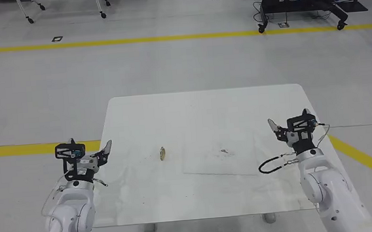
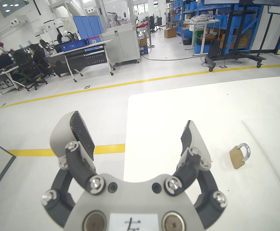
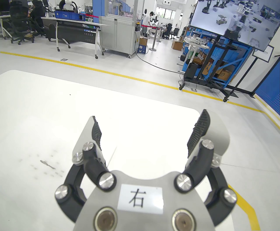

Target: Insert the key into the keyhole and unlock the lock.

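A small brass padlock with a silver shackle stands upright on the white table, left of its middle; the left wrist view has the padlock beyond and to one side of the fingers. A thin silver key lies near the table's middle, and the key appears in the right wrist view too. My left gripper hangs open over the table's left edge, holding nothing. My right gripper stands open at the right edge, also holding nothing.
A faint rectangular clear sheet covers the table's middle and right part, under the key. A black cable loops beside the right arm. Yellow floor lines run around the table, and racks and carts stand far behind it.
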`<action>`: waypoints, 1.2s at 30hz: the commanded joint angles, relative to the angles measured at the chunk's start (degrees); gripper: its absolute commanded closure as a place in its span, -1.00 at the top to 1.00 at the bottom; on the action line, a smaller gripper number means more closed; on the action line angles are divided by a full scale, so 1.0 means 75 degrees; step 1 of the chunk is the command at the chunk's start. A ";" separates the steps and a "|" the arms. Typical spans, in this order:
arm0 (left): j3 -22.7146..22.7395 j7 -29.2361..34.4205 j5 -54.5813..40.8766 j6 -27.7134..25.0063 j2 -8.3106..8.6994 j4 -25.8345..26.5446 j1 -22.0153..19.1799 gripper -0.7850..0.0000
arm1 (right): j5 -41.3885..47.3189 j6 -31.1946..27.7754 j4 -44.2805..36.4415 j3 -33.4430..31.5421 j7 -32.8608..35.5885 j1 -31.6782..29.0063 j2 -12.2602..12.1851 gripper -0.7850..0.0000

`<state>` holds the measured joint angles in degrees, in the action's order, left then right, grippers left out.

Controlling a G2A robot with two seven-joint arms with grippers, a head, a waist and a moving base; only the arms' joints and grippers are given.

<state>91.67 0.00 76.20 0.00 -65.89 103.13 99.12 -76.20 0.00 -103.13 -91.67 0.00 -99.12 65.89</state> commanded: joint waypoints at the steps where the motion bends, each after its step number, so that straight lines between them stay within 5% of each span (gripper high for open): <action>1: 0.0000 0.0000 0.0000 0.0000 0.0000 0.0000 0.0000 1.00 | 0.0000 0.0000 0.0000 0.0000 0.0000 0.0000 0.0000 1.00; 11: 0.0000 0.0000 0.0000 0.0000 0.0000 0.0000 0.0000 1.00 | -0.1516 -0.1454 0.0666 0.1632 0.1631 0.1576 0.0052 1.00; 18: 0.0000 0.0000 0.0000 0.0000 0.0000 0.0000 0.0000 1.00 | -0.1658 -0.3879 0.1821 0.2348 0.1994 0.2942 0.0047 1.00; 22: 0.0000 0.0000 0.0000 0.0000 0.0000 0.0000 0.0000 1.00 | -0.2143 -0.5948 0.2369 0.2567 0.2062 0.3609 -0.0059 1.00; 27: 0.0000 0.0000 0.0000 0.0000 0.0000 0.0000 0.0000 1.00 | -0.2526 -0.7316 0.3114 0.2665 0.1459 0.4251 -0.0161 1.00; 32: 0.0000 0.0000 0.0000 0.0000 0.0000 0.0000 0.0000 1.00 | -0.2876 -0.7733 0.3661 0.3024 0.1134 0.4649 -0.0188 0.33; 36: 0.0000 0.0000 0.0000 0.0000 0.0000 0.0000 0.0000 1.00 | -0.2931 -0.7733 0.4087 0.3413 0.0995 0.4934 -0.0167 0.15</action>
<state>91.67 0.00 76.20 0.00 -65.89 103.13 99.12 -98.43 -58.00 -73.48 -66.79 7.78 -62.67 64.60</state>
